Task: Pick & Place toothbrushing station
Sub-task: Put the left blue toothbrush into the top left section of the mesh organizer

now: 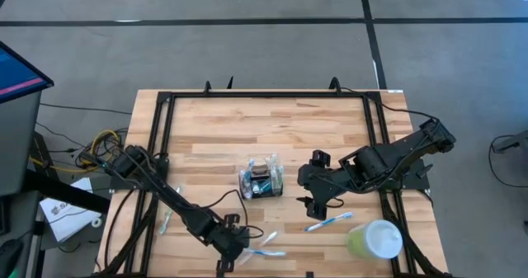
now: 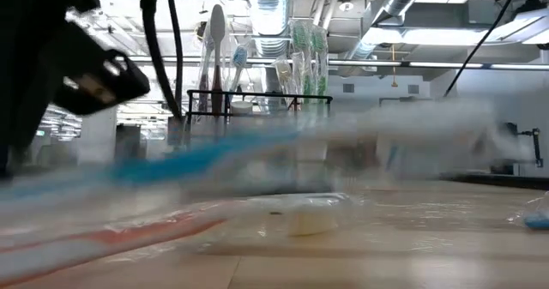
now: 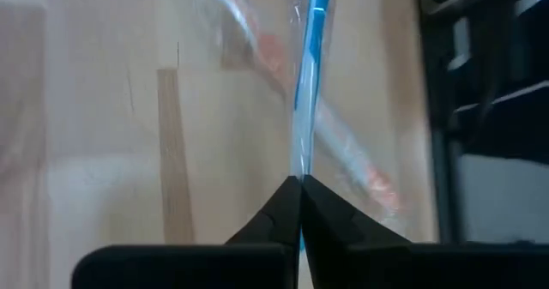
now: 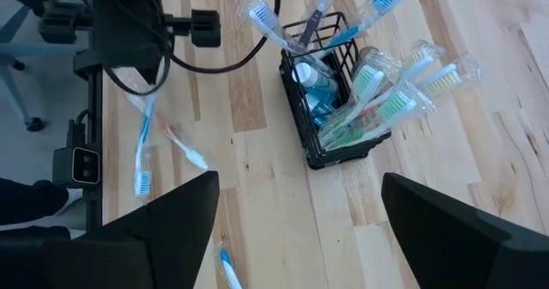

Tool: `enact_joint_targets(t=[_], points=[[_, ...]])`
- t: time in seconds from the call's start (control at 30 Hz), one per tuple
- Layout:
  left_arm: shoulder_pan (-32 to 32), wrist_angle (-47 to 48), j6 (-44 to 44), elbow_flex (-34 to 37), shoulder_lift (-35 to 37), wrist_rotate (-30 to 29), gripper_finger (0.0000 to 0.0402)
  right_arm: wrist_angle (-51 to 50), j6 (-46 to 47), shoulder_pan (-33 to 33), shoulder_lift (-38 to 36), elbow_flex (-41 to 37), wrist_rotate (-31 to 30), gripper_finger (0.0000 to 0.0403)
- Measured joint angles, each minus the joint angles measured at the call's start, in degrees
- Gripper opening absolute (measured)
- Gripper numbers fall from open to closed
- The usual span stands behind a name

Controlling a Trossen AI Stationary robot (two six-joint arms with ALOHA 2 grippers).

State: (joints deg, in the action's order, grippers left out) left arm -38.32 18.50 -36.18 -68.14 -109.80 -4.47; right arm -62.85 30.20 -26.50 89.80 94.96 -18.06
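Blue toothbrush (image 3: 310, 57) nearest camera, pinched at handle by left end effector (image 3: 300, 184), fingers closed on it; lifted off tabletop (image 1: 214, 129) near front edge, likely for carrying to station (image 1: 262, 177). Brush long axis runs straight away from fingers. Station upright mid-tabletop, brushes fanning up. Right end effector (image 4: 296, 229) spread wide, empty, hovering just right of station.

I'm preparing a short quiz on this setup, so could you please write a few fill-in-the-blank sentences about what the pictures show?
1. The left gripper is shut on a wrapped ____ with a blue handle.
2. The right gripper hovers beside the station with its fingers ____.
3. The black toothbrushing station already holds several ____.
4. The pale green cup carries a ____ lid.

Missing words: toothbrush; open; toothbrushes; white
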Motion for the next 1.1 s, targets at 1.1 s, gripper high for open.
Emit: enact_joint_targets(t=[1.1], points=[[-1.7,-0.1,-4.6,0.0,31.5,-50.6,0.0000,10.6,-4.7,3.9,-0.6,0.0,0.4,0.0316]])
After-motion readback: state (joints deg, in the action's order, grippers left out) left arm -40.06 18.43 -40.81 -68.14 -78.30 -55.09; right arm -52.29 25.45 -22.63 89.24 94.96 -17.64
